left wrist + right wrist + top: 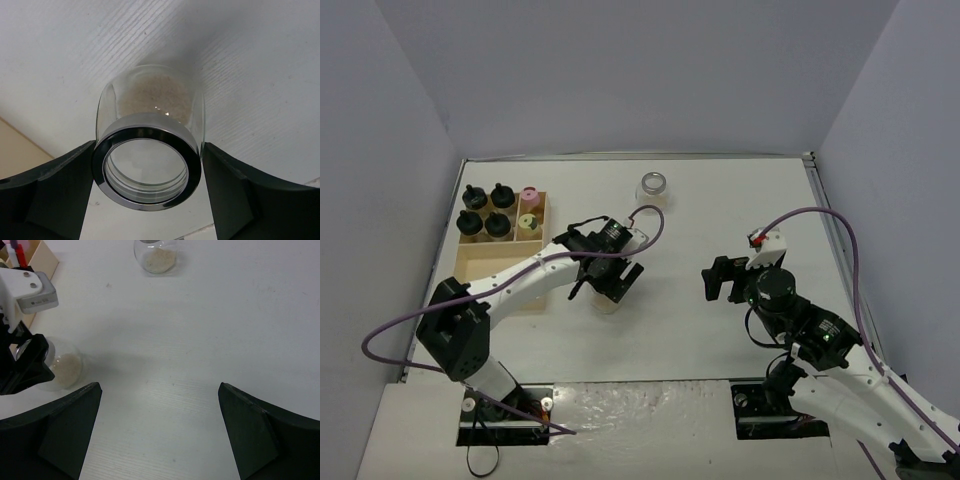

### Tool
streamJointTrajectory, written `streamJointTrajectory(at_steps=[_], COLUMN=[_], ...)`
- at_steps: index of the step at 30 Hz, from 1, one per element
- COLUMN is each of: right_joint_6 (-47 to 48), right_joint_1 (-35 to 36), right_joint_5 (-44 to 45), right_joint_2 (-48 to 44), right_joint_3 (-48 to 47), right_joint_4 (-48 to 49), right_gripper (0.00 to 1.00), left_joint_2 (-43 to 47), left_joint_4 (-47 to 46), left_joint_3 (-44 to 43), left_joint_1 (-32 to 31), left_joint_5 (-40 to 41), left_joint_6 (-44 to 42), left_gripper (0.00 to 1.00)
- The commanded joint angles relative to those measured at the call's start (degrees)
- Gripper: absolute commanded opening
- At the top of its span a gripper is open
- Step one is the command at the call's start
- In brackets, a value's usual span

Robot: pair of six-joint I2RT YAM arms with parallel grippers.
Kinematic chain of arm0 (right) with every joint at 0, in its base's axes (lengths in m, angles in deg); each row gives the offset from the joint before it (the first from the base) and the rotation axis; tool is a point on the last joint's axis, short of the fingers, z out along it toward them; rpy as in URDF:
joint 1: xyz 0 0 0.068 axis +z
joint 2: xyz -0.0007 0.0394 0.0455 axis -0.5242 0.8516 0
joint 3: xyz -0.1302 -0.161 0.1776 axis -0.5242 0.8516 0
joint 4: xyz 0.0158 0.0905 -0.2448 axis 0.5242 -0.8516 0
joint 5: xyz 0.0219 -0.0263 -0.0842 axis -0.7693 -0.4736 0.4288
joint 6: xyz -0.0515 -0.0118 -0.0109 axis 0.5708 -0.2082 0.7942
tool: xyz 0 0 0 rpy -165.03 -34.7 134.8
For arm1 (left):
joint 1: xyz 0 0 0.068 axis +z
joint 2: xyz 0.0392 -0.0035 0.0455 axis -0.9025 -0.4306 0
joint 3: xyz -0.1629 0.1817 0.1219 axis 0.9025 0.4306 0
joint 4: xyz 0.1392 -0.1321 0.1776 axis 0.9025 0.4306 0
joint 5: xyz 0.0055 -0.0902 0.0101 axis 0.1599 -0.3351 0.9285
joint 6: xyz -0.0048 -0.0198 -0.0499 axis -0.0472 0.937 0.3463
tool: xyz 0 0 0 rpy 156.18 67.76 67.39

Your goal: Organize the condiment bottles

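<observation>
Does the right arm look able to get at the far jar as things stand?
Probably yes. The right hand is open and faces the far jar with only table between them. The left hand is off to the side, around the near jar.

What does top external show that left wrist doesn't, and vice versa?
Only top external: most of the wooden tray, with six small capped jars in its far compartments, a second wide jar at the far middle of the table, and the right end effector, open and empty.
Only left wrist: close detail of the wide jar, its silvery lid ring and tan contents.
Both: that wide jar between the left end effector's fingers; they grip it.
</observation>
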Motion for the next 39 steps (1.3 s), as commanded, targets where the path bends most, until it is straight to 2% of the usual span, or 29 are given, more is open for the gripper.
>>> streamJointTrajectory(at_steps=[1, 6, 10, 14, 21, 25, 31, 39], right_joint_6=[-0.6, -0.4, -0.1, -0.1, 1.3, 2.1, 2.2, 2.4], right_joint_1=[-0.1, -0.1, -0.1, -0.1, -0.1, -0.1, -0.1, -0.1], right_joint_5=[-0.3, -1.5, -2.8, -4.8, -8.8, -11.2, -14.5, -16.1], right_joint_2=[0.0, 0.3, 0.6, 1.0, 2.6, 2.5, 0.5, -2.2], right_joint_3=[-0.7, -1.8, -2.6, -3.9, -5.6, -5.1, -3.2, -1.4], right_joint_4=[2.5, 2.6, 2.5, 2.6, 2.8, 3.2, 3.9, 4.1], right_gripper=[1.0, 1.0, 1.0, 1.0, 1.0, 1.0, 1.0, 1.0], left_joint_2=[11.2, 17.7, 20.9, 21.6, 18.9, 17.8, 17.6, 16.5], left_joint_4=[5.4, 11.7, 16.3, 18.2, 15.9, 11.5, 3.7, -1.1], left_joint_3=[-6.0, -9.0, -9.9, -9.8, -9.4, -7.4, -2.8, 1.4], left_joint_1=[1.9, 11.1, 24.1, 35.7, 48.4, 53.1, 54.3, 56.1], left_joint_5=[5.1, 5.4, 5.0, 3.6, 2.4, 1.2, 1.2, -0.4], left_joint_6=[3.3, 3.8, 1.9, -0.7, -0.9, -1.5, -5.5, -11.2], left_gripper=[0.0, 0.0, 0.0, 0.0, 0.0, 0.0, 0.0, 0.0])
